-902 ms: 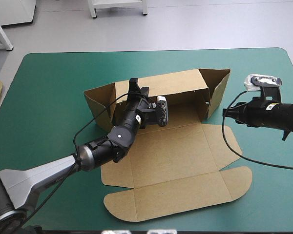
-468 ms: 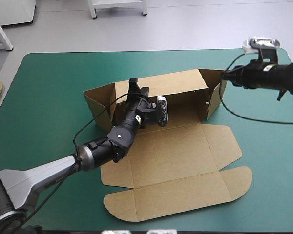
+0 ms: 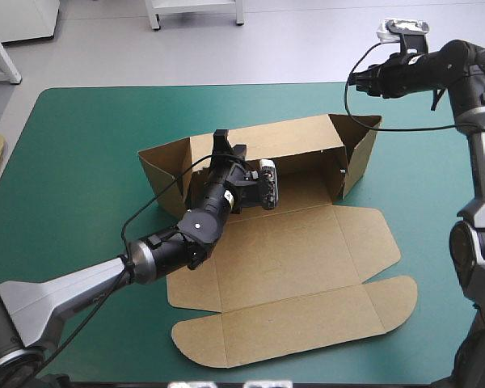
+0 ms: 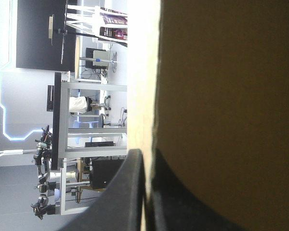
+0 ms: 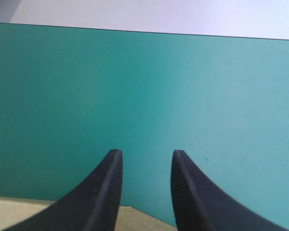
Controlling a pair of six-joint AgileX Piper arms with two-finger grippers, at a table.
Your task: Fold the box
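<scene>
The box (image 3: 283, 259) lies at the middle of the table (image 3: 81, 137), back wall up and lid flat toward 6 o'clock, the left gripper (image 3: 225, 144) pinching that wall's rim, while the right gripper (image 3: 365, 81), jaws moderately apart, hovers at the box's 1 o'clock.

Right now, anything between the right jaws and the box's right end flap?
Nothing visible. The right jaws hang open above the far right corner of the box, with the flap edge just under them and only teal-green cover ahead.
</scene>
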